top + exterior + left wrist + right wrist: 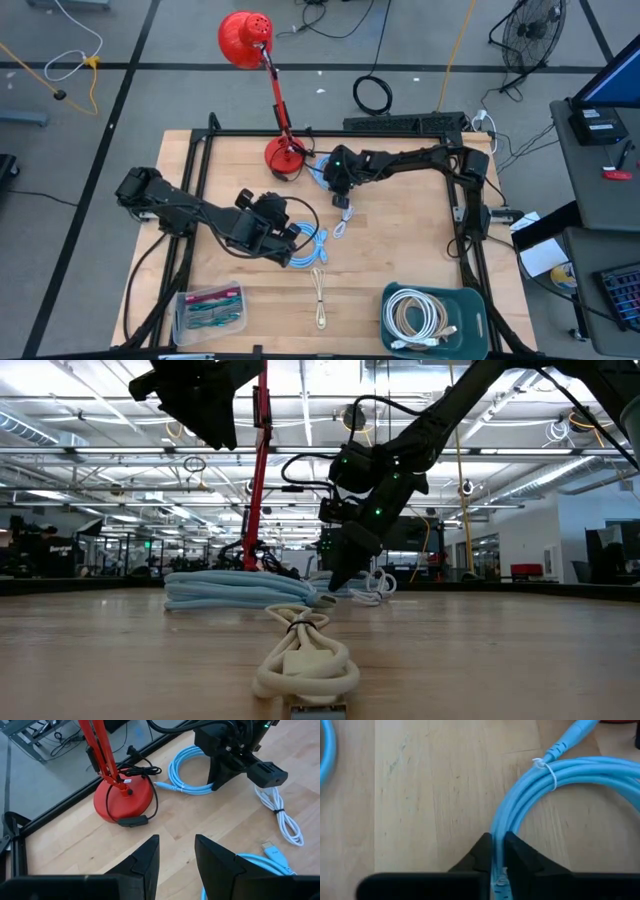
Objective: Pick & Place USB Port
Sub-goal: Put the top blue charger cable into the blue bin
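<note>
Two arms: I have both over the worktop (400, 250).
Right end effector (498, 851): clamped on a blue cable (560, 775) near the lamp (283, 152), low enough to lift the coil.
Left end effector (176, 851): fingers apart, empty, hovering over another blue coil (312, 245).
Bin (478, 300): likely drop point; holds white cables.
Visible: plug ends; I can't confirm USB.
</note>
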